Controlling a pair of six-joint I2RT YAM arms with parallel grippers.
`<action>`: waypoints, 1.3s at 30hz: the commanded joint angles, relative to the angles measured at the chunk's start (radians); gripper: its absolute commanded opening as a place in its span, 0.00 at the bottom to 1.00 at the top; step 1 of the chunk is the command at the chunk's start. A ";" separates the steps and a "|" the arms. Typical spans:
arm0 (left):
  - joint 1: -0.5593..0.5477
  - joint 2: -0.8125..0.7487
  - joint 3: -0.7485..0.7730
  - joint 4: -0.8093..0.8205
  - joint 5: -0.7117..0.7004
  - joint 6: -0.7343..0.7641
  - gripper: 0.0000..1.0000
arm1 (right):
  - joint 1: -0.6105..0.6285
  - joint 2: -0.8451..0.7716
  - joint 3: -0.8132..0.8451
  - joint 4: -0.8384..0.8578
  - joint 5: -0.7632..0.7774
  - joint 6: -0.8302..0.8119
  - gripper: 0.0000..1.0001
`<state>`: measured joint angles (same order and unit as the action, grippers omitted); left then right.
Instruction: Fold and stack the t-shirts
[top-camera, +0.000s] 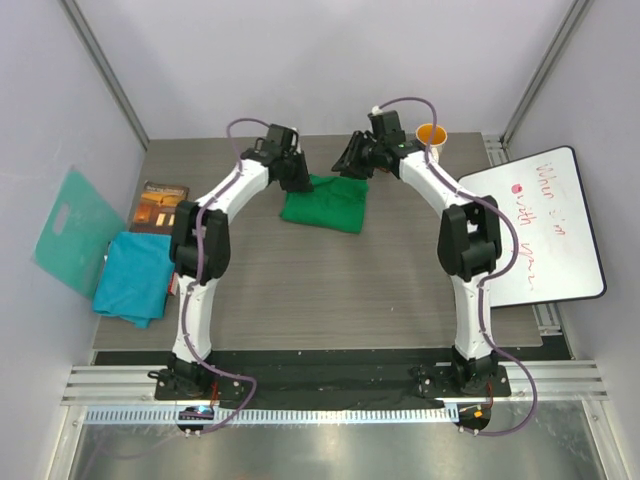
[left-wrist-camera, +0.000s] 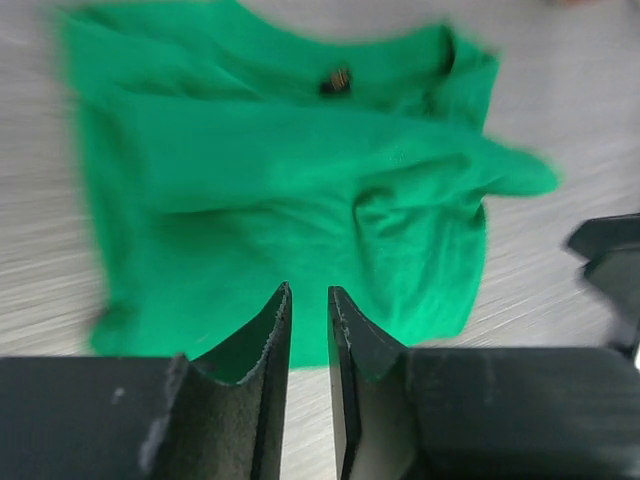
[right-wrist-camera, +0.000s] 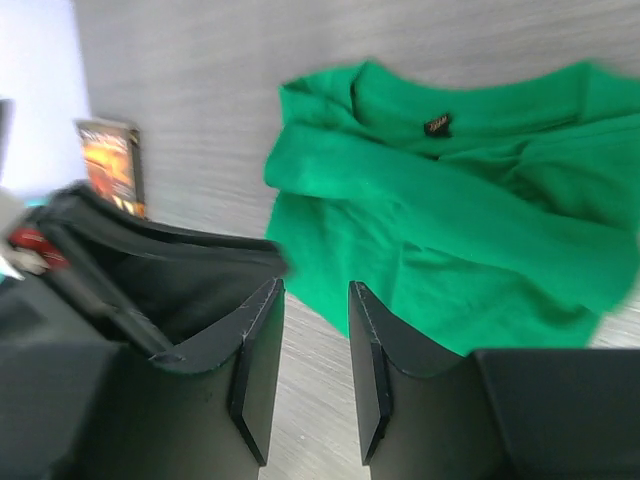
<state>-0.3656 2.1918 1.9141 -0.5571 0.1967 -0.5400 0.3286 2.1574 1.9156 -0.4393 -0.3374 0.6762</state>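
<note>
Two t-shirts | green t-shirt (top-camera: 325, 205) lying part-folded at 12 o'clock on table (top-camera: 400, 290), teal-blue t-shirt (top-camera: 135, 275) lying folded at 9 | left gripper (left-wrist-camera: 309, 300) and right gripper (right-wrist-camera: 315, 300) hovering at its far edge, jaws narrowly parted, gripping nothing | cloth looking soft, light, floppy, so pinching the edge corners is likely working best

both jaws slightly apart

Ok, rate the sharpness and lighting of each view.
Top external: sharp and evenly lit, the green t-shirt crisp with only soft shadows. Left wrist: heavy motion blur, the shirt's edges and the table grain smeared. Right wrist: milder blur, the book at left soft, the shirt's neck label readable as a dark patch only.
</note>
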 joint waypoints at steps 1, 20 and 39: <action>-0.027 0.066 0.057 -0.007 0.036 0.009 0.19 | 0.007 0.079 0.069 -0.064 -0.009 -0.035 0.37; -0.044 0.026 -0.245 0.010 0.007 0.060 0.06 | -0.002 0.340 0.321 -0.073 0.120 -0.052 0.36; -0.021 -0.081 -0.144 -0.099 -0.080 0.083 0.37 | -0.011 0.173 0.197 -0.052 0.058 -0.086 0.37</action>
<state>-0.4061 2.1033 1.6356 -0.5938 0.1459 -0.4824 0.3214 2.4737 2.1136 -0.5003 -0.2924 0.6270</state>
